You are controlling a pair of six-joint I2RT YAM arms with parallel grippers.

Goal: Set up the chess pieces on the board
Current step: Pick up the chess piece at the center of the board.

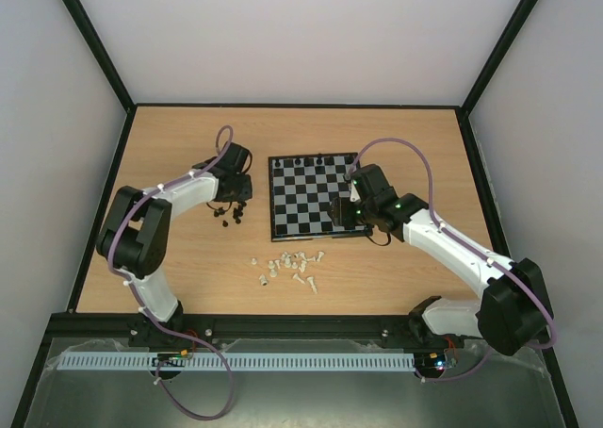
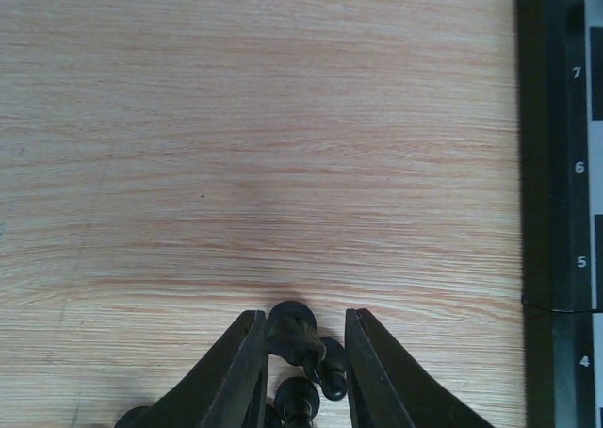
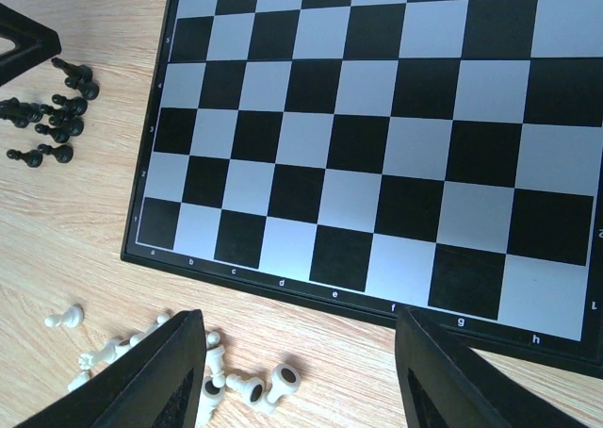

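Observation:
The board [image 1: 311, 206] lies mid-table, with a few black chess pieces [image 1: 301, 162] standing on its far row. More black pieces [image 1: 231, 219] lie loose to its left. My left gripper [image 1: 235, 202] is down over them. In the left wrist view its jaws [image 2: 303, 329] are partly open above the black pieces [image 2: 294, 332], holding none. White pieces [image 1: 292, 266] lie scattered in front of the board. My right gripper [image 3: 298, 329] hangs open and empty over the board's near edge [image 3: 311, 291], with the white pieces [image 3: 250, 388] by its left finger.
Low dark rails [image 1: 476, 183] edge the wooden table at the sides and back. In the left wrist view the board's numbered border [image 2: 565, 164] runs down the right side. The left gripper's finger [image 3: 24, 41] shows by the black pile [image 3: 52, 117] in the right wrist view.

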